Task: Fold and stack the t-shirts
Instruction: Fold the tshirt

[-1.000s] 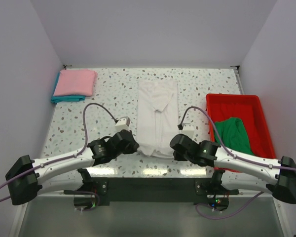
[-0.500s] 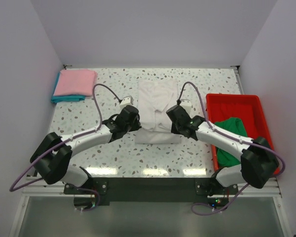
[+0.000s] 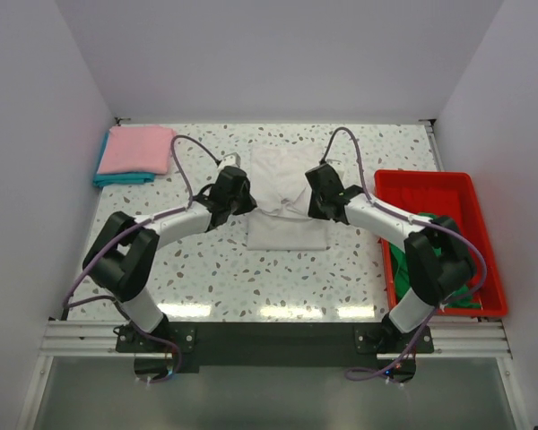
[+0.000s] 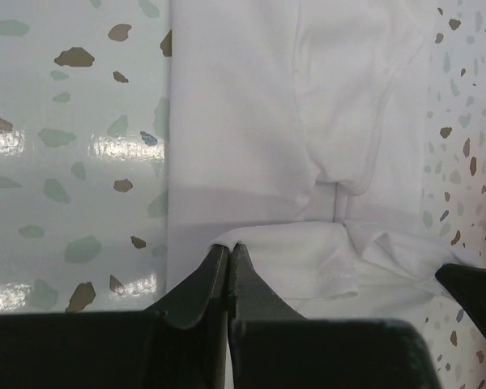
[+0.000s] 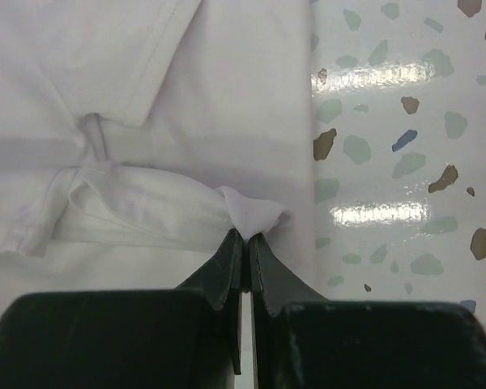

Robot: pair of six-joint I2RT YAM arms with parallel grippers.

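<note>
Overhead, the top external view shows you the white t-shirt [image 3: 287, 235], a soft, matte cloth, lying at the middle of the speckled terrazzo table [image 3: 206, 260]. Its near part is doubled over its far part into a roughly rectangular shape. The left gripper [image 3: 248, 207] meets the shirt's left edge and the right gripper [image 3: 320, 209] meets its right edge. From this height you cannot tell how the jaws stand. At the far left corner, a pink t-shirt [image 3: 139, 148] lies folded square on top of a folded teal t-shirt [image 3: 117, 179]. At the right, a glossy red plastic tray [image 3: 430, 176] holds a crumpled green t-shirt [image 3: 399, 255], partly hidden behind the right arm.

Left wrist view: the left gripper [image 4: 228, 247] has its two dark, tapered fingers pressed together, with a thin edge of the white t-shirt [image 4: 243, 97] nipped between the tips. The cloth beyond is smooth with shallow creases and a stitched hem. The shiny table [image 4: 73, 146] shows on the left.

Right wrist view: the right gripper [image 5: 245, 235] is likewise clenched, and a small puckered peak of the white t-shirt [image 5: 227, 81] stands pinched at its tips. Layered folds lie to the left, and the reflective table [image 5: 389, 121] lies to the right.
</note>
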